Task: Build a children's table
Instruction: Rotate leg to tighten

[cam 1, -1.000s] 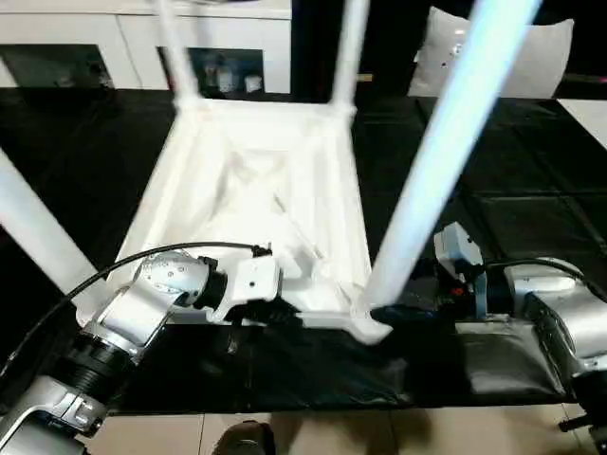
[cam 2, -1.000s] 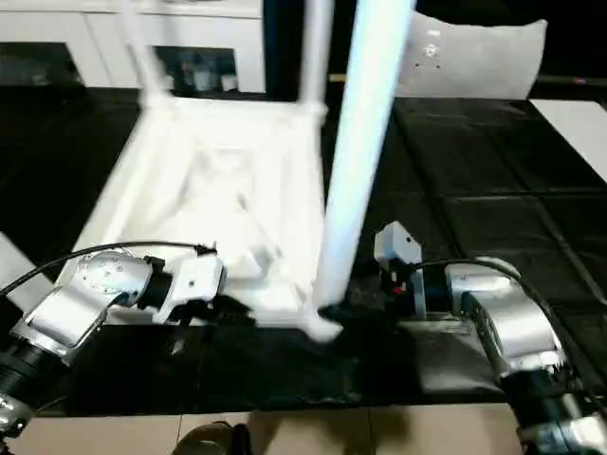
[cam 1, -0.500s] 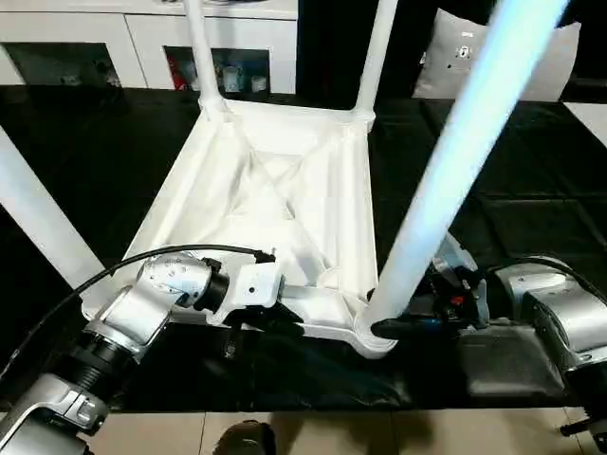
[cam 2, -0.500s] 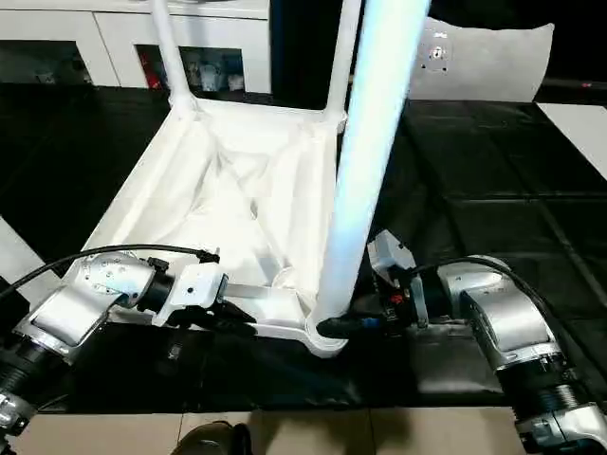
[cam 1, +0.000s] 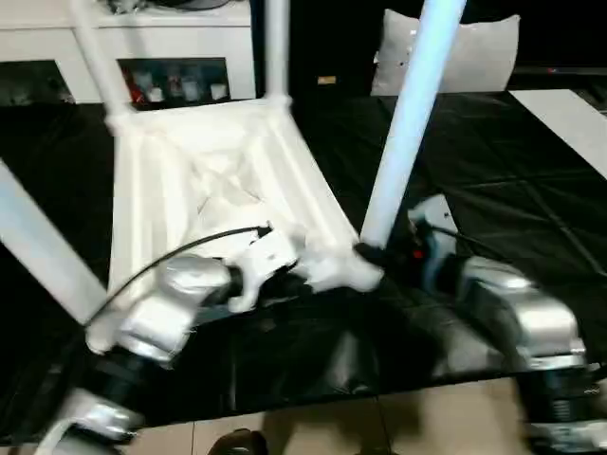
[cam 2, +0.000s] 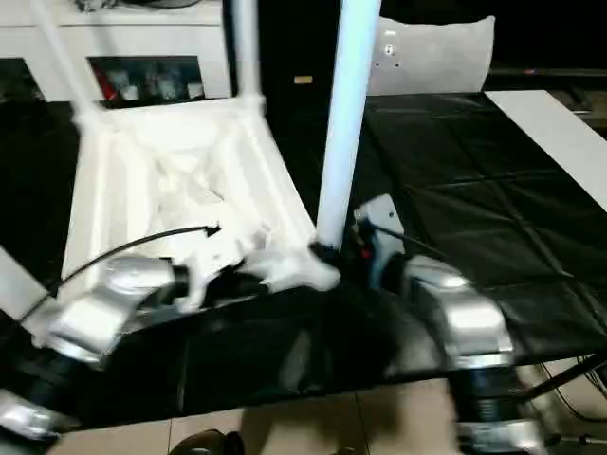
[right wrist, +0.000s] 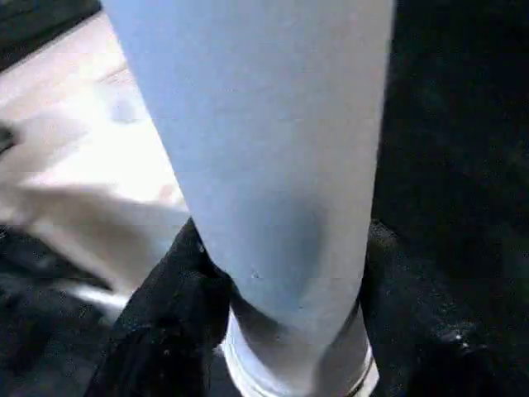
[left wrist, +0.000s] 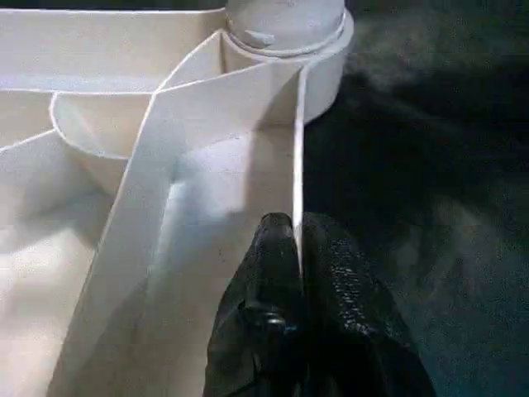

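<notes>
- the children's table lies upside down on the black-covered worktop, ribbed underside up, its four legs rising out of the corner sockets.
- relative to the table, the white cabinet with glass-fronted openings runs along the far side, and a white cushion sits beyond the far right corner; both stand apart from the table.
- to the right of the table the worktop lies open and bare; a white strip lies on it further right, and tan floor tiles show below it on the near side.
- the near right leg has its long axis close to upright, leaning slightly rightward toward its top, thick end seated in the near right socket.
- the left gripper sits on the table's near rim, just left of that socket; its black fingers are pressed together, pinching the thin upright rim wall between them.
- the right gripper is at the foot of the near right leg, its fingers spread to either side of the leg just above the socket, close against it.
- the near left leg leans outward to the left of the table.
</notes>
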Available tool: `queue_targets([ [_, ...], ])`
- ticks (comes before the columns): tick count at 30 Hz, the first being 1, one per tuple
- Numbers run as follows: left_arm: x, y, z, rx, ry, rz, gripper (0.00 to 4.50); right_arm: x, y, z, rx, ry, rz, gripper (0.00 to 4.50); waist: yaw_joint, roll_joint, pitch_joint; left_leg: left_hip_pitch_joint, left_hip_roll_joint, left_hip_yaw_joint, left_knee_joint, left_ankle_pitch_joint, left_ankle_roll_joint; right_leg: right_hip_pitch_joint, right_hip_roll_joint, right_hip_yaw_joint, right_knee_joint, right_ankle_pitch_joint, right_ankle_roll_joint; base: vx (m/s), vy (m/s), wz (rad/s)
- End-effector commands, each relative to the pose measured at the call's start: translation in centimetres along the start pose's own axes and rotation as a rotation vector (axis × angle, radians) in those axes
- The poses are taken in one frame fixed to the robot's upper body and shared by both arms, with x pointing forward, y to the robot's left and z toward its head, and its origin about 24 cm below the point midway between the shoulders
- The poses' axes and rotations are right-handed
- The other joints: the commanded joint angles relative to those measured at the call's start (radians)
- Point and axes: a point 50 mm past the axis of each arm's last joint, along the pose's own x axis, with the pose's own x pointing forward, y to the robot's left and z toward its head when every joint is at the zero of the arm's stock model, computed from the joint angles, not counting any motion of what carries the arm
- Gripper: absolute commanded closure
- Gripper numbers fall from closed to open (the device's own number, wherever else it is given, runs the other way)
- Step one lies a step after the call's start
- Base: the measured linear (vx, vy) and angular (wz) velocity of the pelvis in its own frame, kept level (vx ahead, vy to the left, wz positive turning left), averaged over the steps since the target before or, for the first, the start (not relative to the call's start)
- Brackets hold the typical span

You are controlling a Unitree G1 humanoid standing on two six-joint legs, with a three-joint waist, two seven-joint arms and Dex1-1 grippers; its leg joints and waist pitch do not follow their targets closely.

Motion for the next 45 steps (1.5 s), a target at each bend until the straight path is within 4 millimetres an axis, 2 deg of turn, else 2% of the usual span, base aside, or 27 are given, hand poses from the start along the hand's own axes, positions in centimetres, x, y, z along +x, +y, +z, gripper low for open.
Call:
queue_targets([
  [1, 1.6, -1.6, 2.5, 0.008, -0.109, -0.029, 4.5, 1.3, 1.4, -1.7, 0.033, 0.066, -0.006, 1.93, 0.003, -0.002, -0.053, 0.039, 0.111, -0.066, -0.095, -0.353, -0.094, 0.0, -0.098, 0.066, -0.097, -0.252, -0.187, 0.0, 0.0, 0.0],
  [5, 2.1, -2.3, 3.1, 0.017, -0.114, -0.034, 4.5, 1.4, 2.4, -1.5, 0.051, 0.025, 0.015, 1.71, 0.007, 0.001, -0.06, 0.034, 0.11, -0.061, -0.093, -0.273, -0.059, 0.009, -0.091, 0.063, -0.089, -0.118, -0.19, 0.0, 0.0, 0.0],
  [6, 2.1, -2.3, 3.1, 0.028, -0.109, -0.035, 4.5, 1.3, 2.5, -1.5, 0.045, 0.027, 0.021, 1.46, 0.01, 0.003, -0.064, 0.032, 0.108, -0.059, -0.09, -0.22, -0.033, 0.015, -0.087, 0.059, -0.082, -0.03, -0.198, 0.0, 0.0, 0.0],
  [7, 2.0, -2.2, 3.0, 0.033, -0.104, -0.033, 4.5, 1.1, 2.5, -1.5, 0.037, 0.022, 0.03, 1.46, 0.01, 0.002, -0.064, 0.031, 0.107, -0.058, -0.089, -0.207, -0.024, 0.017, -0.087, 0.059, -0.081, -0.007, -0.201, 0.0, 0.0, 0.0],
  [8, 1.8, -2.0, 2.9, 0.045, -0.102, -0.035, 4.5, 0.7, 2.1, -1.4, 0.023, 0.016, 0.033, 1.32, 0.01, 0.007, -0.064, 0.03, 0.106, -0.058, -0.088, -0.197, -0.014, 0.018, -0.087, 0.057, -0.08, 0.018, -0.207, 0.0, 0.0, 0.0],
  [14, 0.6, -1.0, 2.0, 0.098, -0.071, -0.053, 4.5, -1.5, 0.1, -0.9, -0.057, -0.008, 0.122, 0.79, 0.015, 0.005, -0.062, 0.032, 0.11, -0.058, -0.086, -0.221, 0.005, 0.024, -0.089, 0.056, -0.085, -0.011, -0.214, 0.0, 0.0, 0.0],
  [17, 0.2, -0.7, 1.7, 0.121, -0.067, -0.079, 4.5, -2.3, -0.6, -0.5, -0.089, -0.002, 0.166, 0.45, 0.015, 0.004, -0.061, 0.031, 0.11, -0.057, -0.083, -0.206, 0.026, 0.025, -0.09, 0.055, -0.083, -0.003, -0.226, 0.0, 0.0, 0.0],
  [19, -0.4, -0.6, 1.4, 0.173, -0.06, -0.145, 4.5, -3.2, -1.2, 0.0, -0.138, 0.019, 0.247, 0.35, 0.013, -0.002, -0.062, 0.029, 0.108, -0.056, -0.08, -0.189, 0.036, 0.026, -0.09, 0.054, -0.081, 0.012, -0.237, 0.0, 0.0, 0.0],
  [21, -1.1, -0.7, 1.2, 0.21, -0.048, -0.215, 4.5, -4.0, -1.7, 0.2, -0.197, 0.066, 0.322, 0.2, 0.02, 0.001, -0.065, 0.03, 0.109, -0.056, -0.075, -0.165, 0.057, 0.028, -0.09, 0.052, -0.077, 0.033, -0.242, 0.0, 0.0, 0.0],
  [23, -1.4, -0.6, 1.0, 0.242, -0.027, -0.252, 4.5, -4.3, -2.0, 0.1, -0.239, 0.112, 0.357, 0.04, 0.021, 0.0, -0.065, 0.031, 0.109, -0.054, -0.074, -0.154, 0.065, 0.026, -0.086, 0.049, -0.073, 0.051, -0.253, 0.0, 0.0, 0.0],
  [28, -2.2, -0.8, 0.4, 0.321, 0.022, -0.379, 4.5, -4.9, -1.9, 0.0, -0.291, 0.186, 0.525, 0.04, 0.035, -0.002, -0.067, 0.036, 0.115, -0.051, -0.072, -0.156, 0.072, 0.023, -0.088, 0.048, -0.069, 0.045, -0.274, 0.0, 0.0, 0.0],
  [29, -2.3, -0.9, 0.4, 0.324, 0.025, -0.384, 4.5, -4.9, -1.9, 0.0, -0.293, 0.187, 0.533, 0.3, 0.036, 0.0, -0.067, 0.035, 0.116, -0.051, -0.072, -0.153, 0.073, 0.023, -0.088, 0.048, -0.065, 0.051, -0.28, 0.0, 0.0, 0.0],
  [30, -2.4, -0.8, 0.3, 0.339, 0.034, -0.404, 4.5, -4.9, -1.9, 0.0, -0.298, 0.193, 0.56, 0.38, 0.038, 0.001, -0.067, 0.035, 0.117, -0.052, -0.072, -0.154, 0.071, 0.022, -0.089, 0.048, -0.065, 0.049, -0.28, 0.0, 0.0, 0.0],
  [31, -2.6, -0.8, 0.2, 0.359, 0.048, -0.435, 4.5, -5.0, -1.7, 0.0, -0.292, 0.202, 0.61, 0.38, 0.038, -0.004, -0.066, 0.035, 0.117, -0.051, -0.073, -0.164, 0.067, 0.022, -0.089, 0.048, -0.065, 0.038, -0.284, 0.0, 0.0, 0.0],
  [33, -2.9, -0.8, 0.1, 0.385, 0.063, -0.474, 4.5, -5.1, -1.6, -0.1, -0.285, 0.217, 0.678, 0.57, 0.047, -0.001, -0.063, 0.035, 0.118, -0.05, -0.074, -0.201, 0.053, 0.021, -0.093, 0.051, -0.071, -0.017, -0.282, 0.0, 0.0, 0.0],
  [36, -3.0, -0.6, 0.1, 0.4, 0.075, -0.498, 4.5, -5.2, -1.3, -0.2, -0.264, 0.236, 0.746, 0.86, 0.055, -0.002, -0.063, 0.038, 0.12, -0.051, -0.077, -0.225, 0.036, 0.018, -0.093, 0.051, -0.072, -0.051, -0.276, 0.0, 0.0, 0.0],
  [38, -3.1, -0.5, 0.0, 0.404, 0.08, -0.503, 4.5, -5.3, -1.1, -0.4, -0.259, 0.251, 0.771, 0.91, 0.057, -0.002, -0.063, 0.039, 0.12, -0.051, -0.078, -0.233, 0.027, 0.016, -0.094, 0.051, -0.071, -0.054, -0.276, 0.0, 0.0, 0.0],
  [39, -3.1, -0.5, 0.0, 0.405, 0.081, -0.502, 4.5, -5.4, -1.0, -0.5, -0.252, 0.261, 0.785, 1.2, 0.058, -0.001, -0.063, 0.038, 0.121, -0.053, -0.079, -0.232, 0.021, 0.017, -0.095, 0.051, -0.069, -0.049, -0.276, 0.0, 0.0, 0.0],
  [43, -3.1, -0.4, 0.0, 0.407, 0.083, -0.505, 4.5, -5.4, -0.7, -0.7, -0.233, 0.262, 0.815, 1.31, 0.058, -0.003, -0.063, 0.037, 0.119, -0.052, -0.08, -0.236, 0.016, 0.017, -0.097, 0.052, -0.07, -0.049, -0.276, 0.0, 0.0, 0.0],
  [45, -3.0, -0.4, -0.1, 0.406, 0.083, -0.506, 4.5, -5.4, -0.7, -0.8, -0.226, 0.262, 0.825, 1.58, 0.058, -0.004, -0.063, 0.036, 0.119, -0.052, -0.078, -0.234, 0.019, 0.017, -0.098, 0.053, -0.071, -0.049, -0.278, 0.0, 0.0, 0.0],
])
